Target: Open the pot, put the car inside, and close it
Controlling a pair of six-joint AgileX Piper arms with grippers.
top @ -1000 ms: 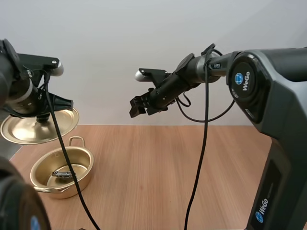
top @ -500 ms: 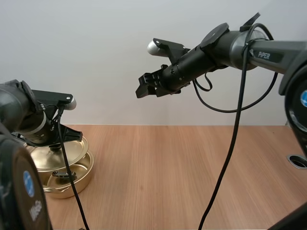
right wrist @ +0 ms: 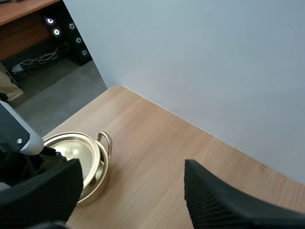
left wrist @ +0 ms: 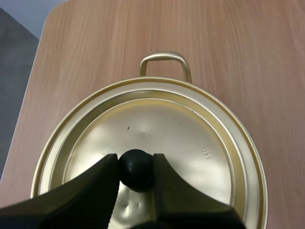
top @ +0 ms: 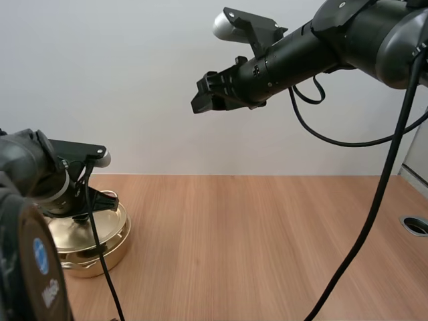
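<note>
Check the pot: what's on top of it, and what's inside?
The gold lid covers the pot, and the left gripper pinches the lid's black knob. The lid hides the interior, so its contents cannot be seen.

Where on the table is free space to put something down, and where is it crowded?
The table is bare from the pot to the round hole at its right edge, front to back; the open right hand hangs high above it. It is crowded at the left end alone: there the left hand holds the lid over the pot.
</note>
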